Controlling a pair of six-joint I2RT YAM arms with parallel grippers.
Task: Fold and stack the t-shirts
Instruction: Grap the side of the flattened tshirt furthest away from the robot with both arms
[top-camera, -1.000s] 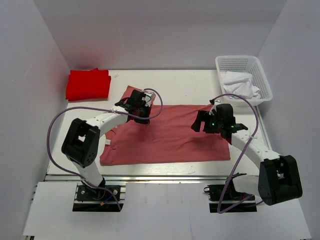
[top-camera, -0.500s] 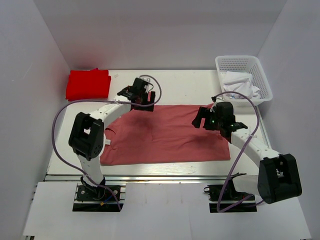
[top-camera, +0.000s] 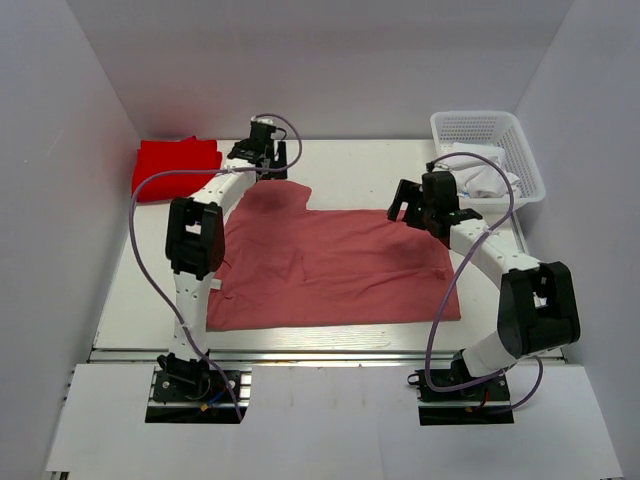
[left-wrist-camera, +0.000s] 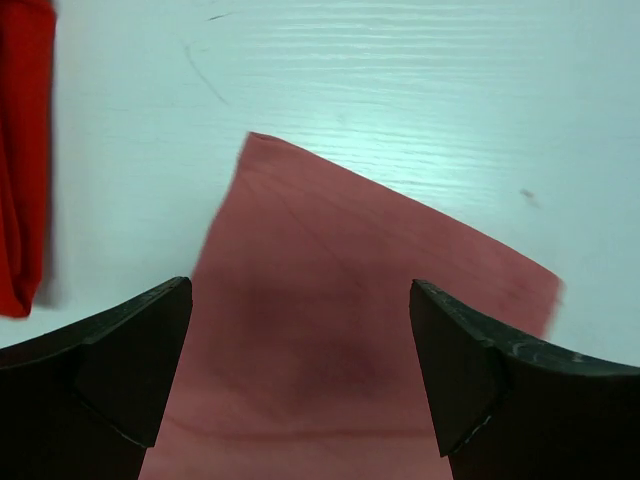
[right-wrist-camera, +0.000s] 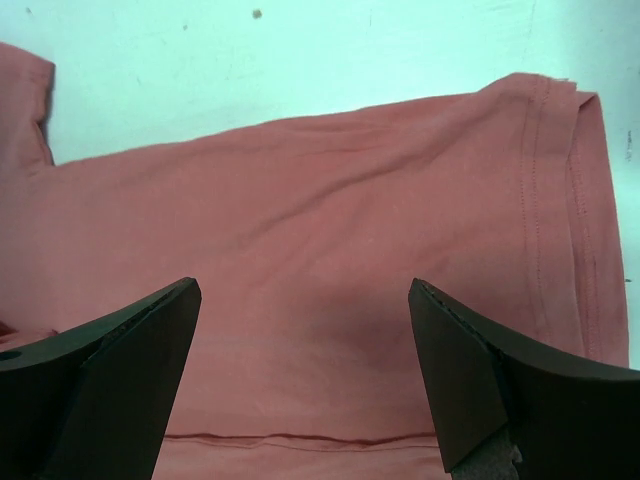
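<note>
The dusty rose-pink t-shirt (top-camera: 330, 265) lies spread flat across the middle of the table, one sleeve (top-camera: 272, 200) pointing to the far left. The bright red t-shirt (top-camera: 177, 168) sits folded at the far left corner. My left gripper (top-camera: 266, 166) hovers open just above that sleeve (left-wrist-camera: 350, 290), its jaws (left-wrist-camera: 300, 290) empty, with the red t-shirt's edge (left-wrist-camera: 20, 150) at the left of its view. My right gripper (top-camera: 414, 208) hangs open over the pink t-shirt's far right hem (right-wrist-camera: 560, 200), jaws (right-wrist-camera: 305, 285) wide and holding nothing.
A white mesh basket (top-camera: 487, 122) with white cloth (top-camera: 480, 168) in it stands at the far right corner, close behind my right arm. White walls close in the table on the left, the back and the right.
My left gripper opened, let go of the pink sleeve and moved toward the far edge; the sleeve now lies flat. My right gripper drew back toward the basket, still open.
</note>
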